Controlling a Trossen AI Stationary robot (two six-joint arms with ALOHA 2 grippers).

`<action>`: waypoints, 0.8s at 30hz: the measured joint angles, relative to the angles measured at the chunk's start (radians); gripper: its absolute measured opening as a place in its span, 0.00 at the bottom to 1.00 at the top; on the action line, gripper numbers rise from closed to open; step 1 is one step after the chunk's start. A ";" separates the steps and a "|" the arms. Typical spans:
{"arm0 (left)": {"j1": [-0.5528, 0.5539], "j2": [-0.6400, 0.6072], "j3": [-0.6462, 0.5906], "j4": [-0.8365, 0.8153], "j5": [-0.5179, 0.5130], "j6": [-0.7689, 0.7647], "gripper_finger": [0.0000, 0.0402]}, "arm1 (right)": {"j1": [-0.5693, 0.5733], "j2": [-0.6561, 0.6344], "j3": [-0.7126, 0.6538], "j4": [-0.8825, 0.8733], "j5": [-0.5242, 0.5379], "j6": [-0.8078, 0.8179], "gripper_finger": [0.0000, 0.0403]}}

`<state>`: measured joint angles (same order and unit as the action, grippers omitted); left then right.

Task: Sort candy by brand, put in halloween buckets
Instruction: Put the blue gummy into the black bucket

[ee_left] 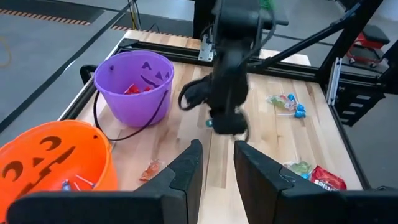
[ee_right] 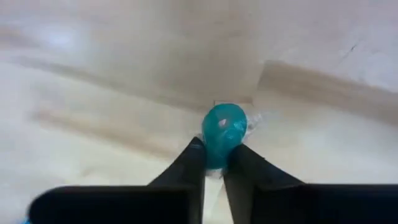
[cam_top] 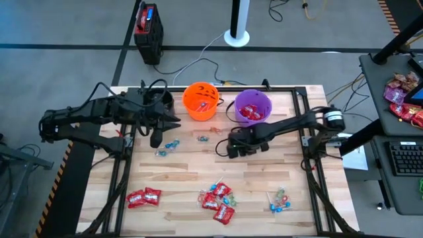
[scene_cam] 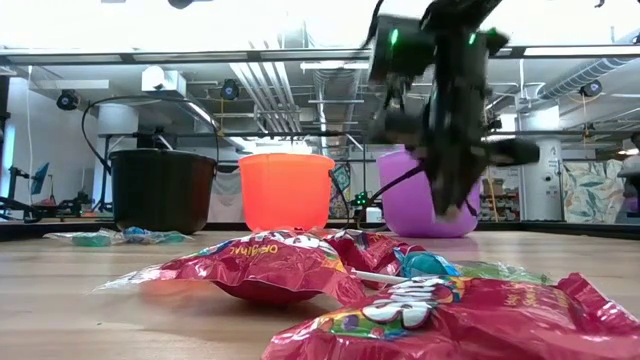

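Red packets [scene_cam: 300, 270], glossy and crinkled, lay closest in the low view, with more candy scattered across 5 to 7 o'clock of the pale plank table [cam_top: 185, 178]. Right gripper [ee_right: 214, 163] was pinched nearly closed on a small round teal sweet [ee_right: 222, 134] in clear twist wrap, at table centre near 4 o'clock of the orange bucket [cam_top: 201, 100]; left gripper [ee_left: 216, 165] hung narrowly parted and empty by the black bucket [scene_cam: 162, 190]. Best handling, I judged: keep the squeeze steady, lift straight, release only over the matching pail, not the purple bucket [cam_top: 252, 107] with its red packets.
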<state>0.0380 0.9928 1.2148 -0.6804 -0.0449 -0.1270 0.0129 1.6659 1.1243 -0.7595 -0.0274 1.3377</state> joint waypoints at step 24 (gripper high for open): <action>0.077 0.020 0.000 0.423 -0.305 0.119 0.21 | -0.381 -0.290 0.409 0.008 0.137 -0.952 0.05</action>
<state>0.1153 1.0125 1.2152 -0.2577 -0.3503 -0.0082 -0.3684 1.3755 1.5337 -0.7515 0.1100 0.3860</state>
